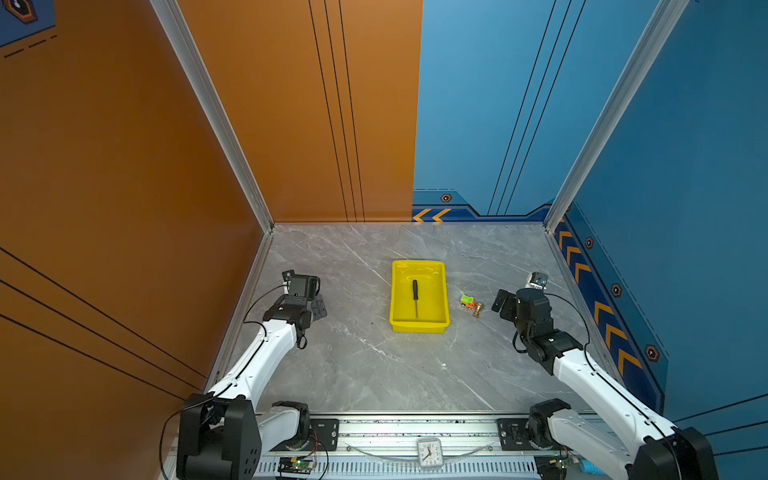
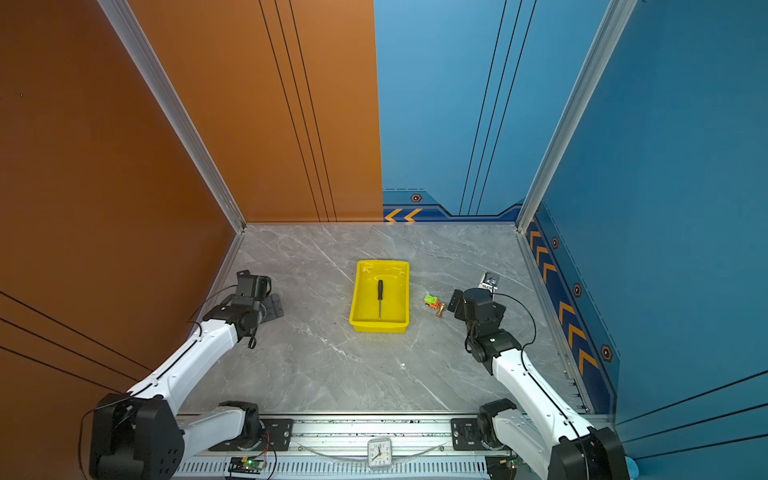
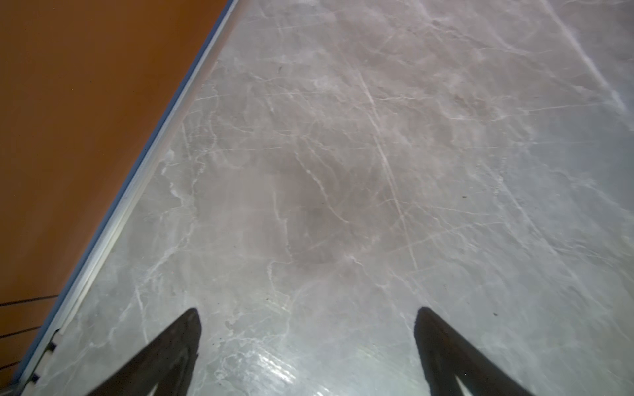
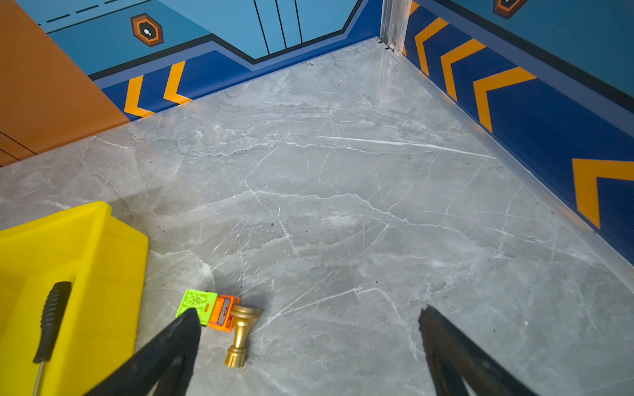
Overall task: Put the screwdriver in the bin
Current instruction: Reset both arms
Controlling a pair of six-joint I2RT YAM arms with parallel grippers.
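screwdriver (image 1: 415,297) is lying flat inside the bin (image 1: 419,328), mid-scene | left gripper (image 3: 307,309) and right gripper (image 4: 308,310) are hanging with fingers apart, holding nothing | task is looking finished, nothing left

Left claw (image 3: 307,309) and right claw (image 4: 308,308) both gape wide.

The left arm (image 1: 270,353) and right arm (image 1: 582,374) wear glossy white shells dotted with small screws, joined by matte black joint housings. A thin black cable (image 1: 587,332) runs along each; the fingers (image 3: 171,346) are black and tapered.
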